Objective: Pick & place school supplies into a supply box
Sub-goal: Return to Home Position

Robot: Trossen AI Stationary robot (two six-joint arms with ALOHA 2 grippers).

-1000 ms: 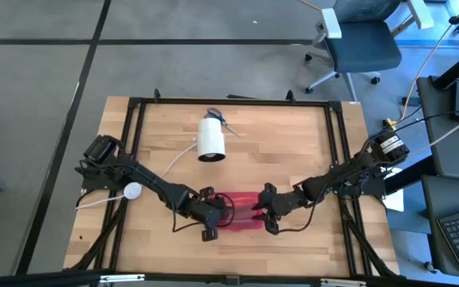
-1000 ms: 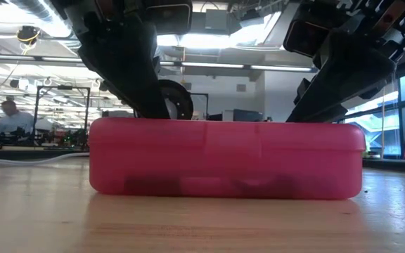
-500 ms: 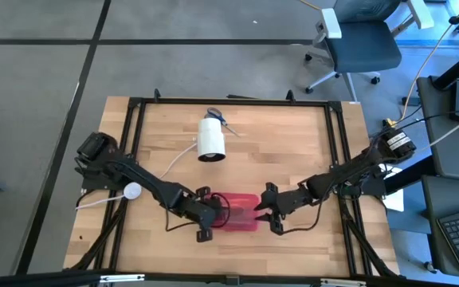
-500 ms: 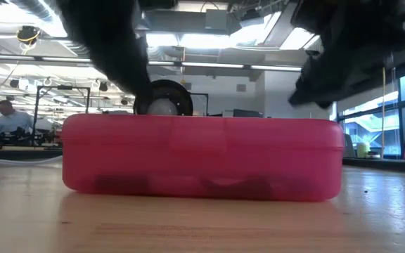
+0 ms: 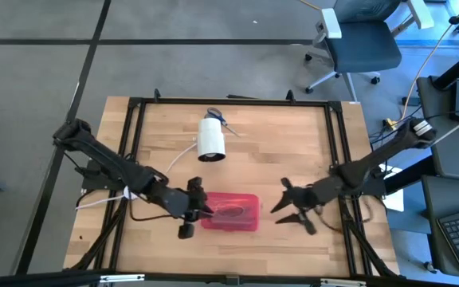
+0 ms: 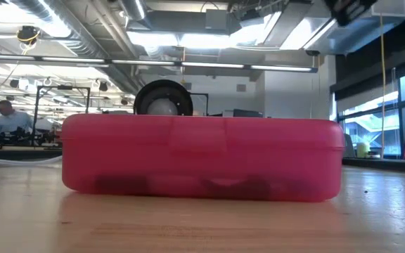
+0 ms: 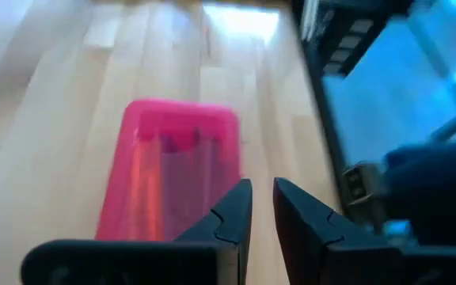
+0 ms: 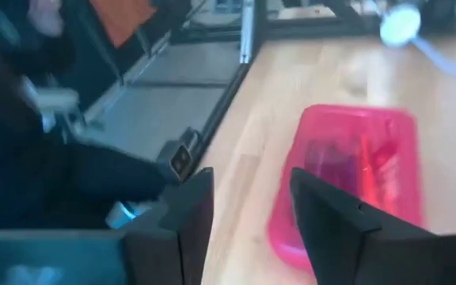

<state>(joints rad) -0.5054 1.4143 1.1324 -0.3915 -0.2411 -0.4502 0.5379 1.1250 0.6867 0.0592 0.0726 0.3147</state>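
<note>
The supply box [image 5: 231,212], a translucent red case with its lid shut, lies flat on its base near the table's front middle; it also shows in the low view [image 6: 201,163]. The school supplies appear only as dim long shapes through the lid [image 7: 182,152]. My left gripper [image 5: 201,210] hovers at the box's left end, raised above the table, with a narrow gap between its fingers [image 7: 261,198] and nothing in it. My right gripper [image 5: 281,203] hangs to the right of the box, apart from it, with its fingers partly open [image 8: 252,190] and nothing between them.
A white cylinder [image 5: 211,138] with a white cable lies on its side at the far middle, and shows behind the box in the low view [image 6: 163,98]. Black frame rails [image 5: 134,159] run along the table's edges. Bare wood lies at the far right.
Both grippers have risen off the box, the right also shifting slightly toward the table's right edge. The box slid a little toward the left and has lain still since.
</note>
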